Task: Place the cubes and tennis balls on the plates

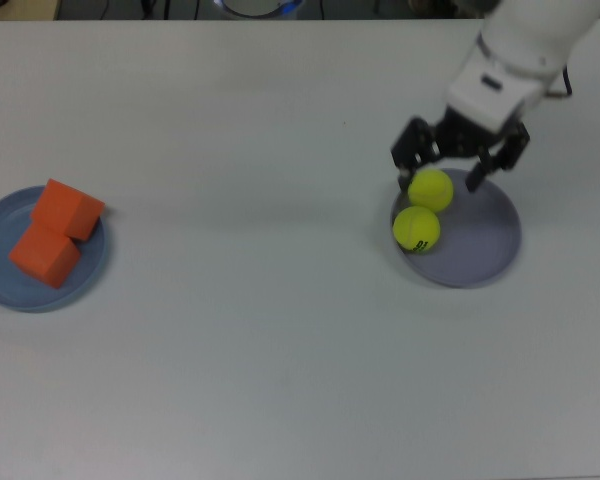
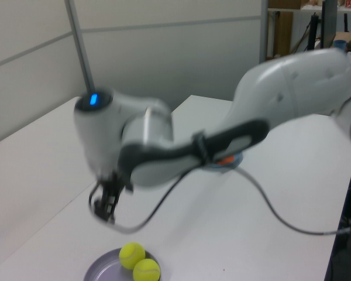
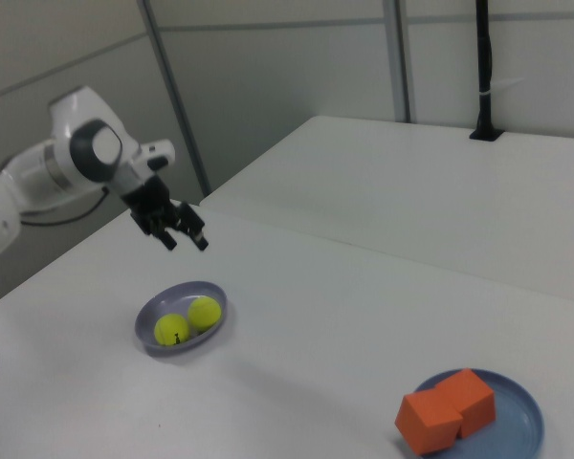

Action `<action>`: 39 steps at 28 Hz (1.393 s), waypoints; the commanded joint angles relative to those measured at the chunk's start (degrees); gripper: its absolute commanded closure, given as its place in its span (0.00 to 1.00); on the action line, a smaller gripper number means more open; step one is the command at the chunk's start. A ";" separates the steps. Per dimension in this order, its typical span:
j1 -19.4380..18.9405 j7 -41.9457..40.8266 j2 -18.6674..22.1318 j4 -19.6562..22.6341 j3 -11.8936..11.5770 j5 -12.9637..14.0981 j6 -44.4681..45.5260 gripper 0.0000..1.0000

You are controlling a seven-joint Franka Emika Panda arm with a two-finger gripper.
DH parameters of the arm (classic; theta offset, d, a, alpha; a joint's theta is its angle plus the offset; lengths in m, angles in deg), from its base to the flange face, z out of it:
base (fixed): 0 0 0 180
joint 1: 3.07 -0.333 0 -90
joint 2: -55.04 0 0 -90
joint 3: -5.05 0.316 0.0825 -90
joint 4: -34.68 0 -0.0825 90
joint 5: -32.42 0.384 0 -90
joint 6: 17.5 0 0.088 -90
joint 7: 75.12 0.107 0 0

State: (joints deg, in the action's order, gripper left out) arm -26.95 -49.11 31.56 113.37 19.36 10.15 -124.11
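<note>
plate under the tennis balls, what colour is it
Pale lavender-purple plate, clearest in the top view; both tennis balls sit on it.

We see white tabletop (image 1: pixel 240 350) filling top view. Second white table (image 3: pixel 440 182) behind it in right view, black pole (image 3: pixel 482 67) upright at its far edge. Grey wall panels (image 2: pixel 175 52) with metal post (image 2: pixel 81 50) in left view. Cluttered shelving (image 2: pixel 339 35) at left view's far right, contents unclear.

In the left view the arm (image 2: pixel 181 140) is blurred, hiding most of the blue plate (image 2: pixel 237 159).
</note>
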 commanded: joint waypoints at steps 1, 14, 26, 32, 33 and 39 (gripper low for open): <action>5.23 -7.63 8.70 2.17 -0.77 3.53 5.07 0.00; 12.45 -16.35 18.55 2.17 -0.86 10.57 24.32 0.00; 20.36 -15.73 22.95 2.61 -1.03 20.60 30.31 0.00; 20.45 -15.64 22.78 2.52 -2.09 20.60 31.54 0.00; 20.71 -15.64 22.78 2.52 -2.35 20.60 31.54 0.00; 21.77 -15.55 23.21 2.26 -3.32 21.03 34.53 0.00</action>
State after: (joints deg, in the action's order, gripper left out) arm -6.05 -63.95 52.96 114.21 16.89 29.55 -92.22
